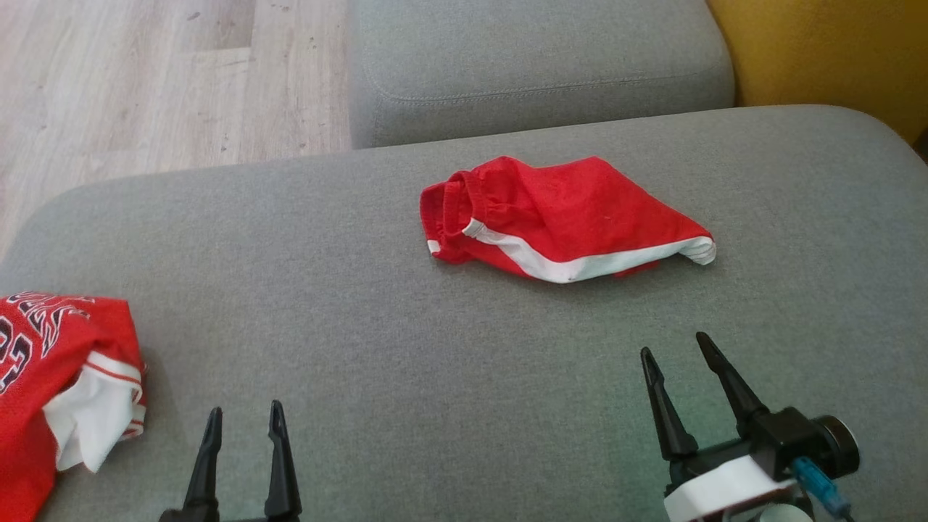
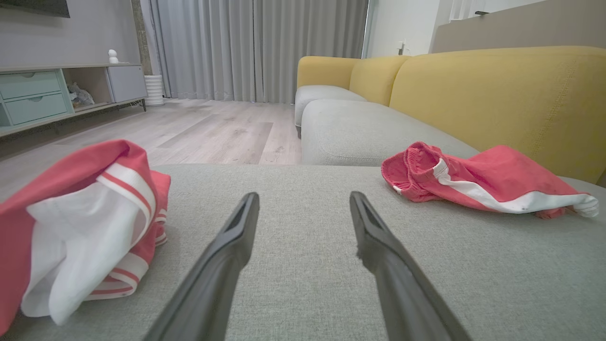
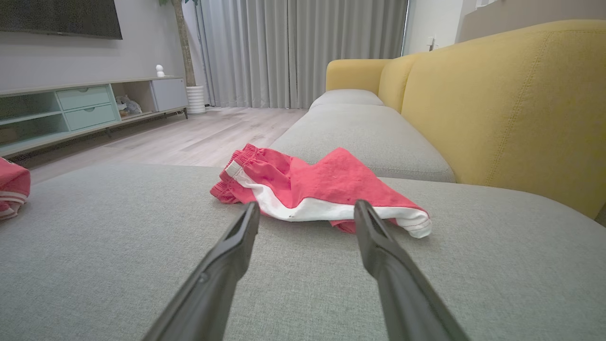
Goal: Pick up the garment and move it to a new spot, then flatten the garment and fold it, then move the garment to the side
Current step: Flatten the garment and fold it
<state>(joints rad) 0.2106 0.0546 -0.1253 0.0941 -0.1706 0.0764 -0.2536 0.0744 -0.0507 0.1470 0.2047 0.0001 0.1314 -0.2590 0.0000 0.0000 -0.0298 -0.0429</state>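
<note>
The garment, a pair of red shorts [image 1: 565, 210] with a white side stripe, lies crumpled in the middle of the grey sofa seat [image 1: 435, 362]. It also shows in the left wrist view [image 2: 483, 175] and the right wrist view [image 3: 322, 184]. My right gripper [image 1: 673, 344] is open, a short way in front of the shorts' right end, fingers pointing at them [image 3: 307, 202] without touching. My left gripper [image 1: 245, 407] is open over bare cushion at the near left [image 2: 304, 194], holding nothing.
A bunched red and white jersey [image 1: 58, 362] lies at the seat's near left edge, close to my left gripper [image 2: 80, 222]. A yellow backrest [image 1: 834, 51] bounds the right side. Another grey cushion [image 1: 536, 65] sits beyond, with wood floor [image 1: 145, 72] to the left.
</note>
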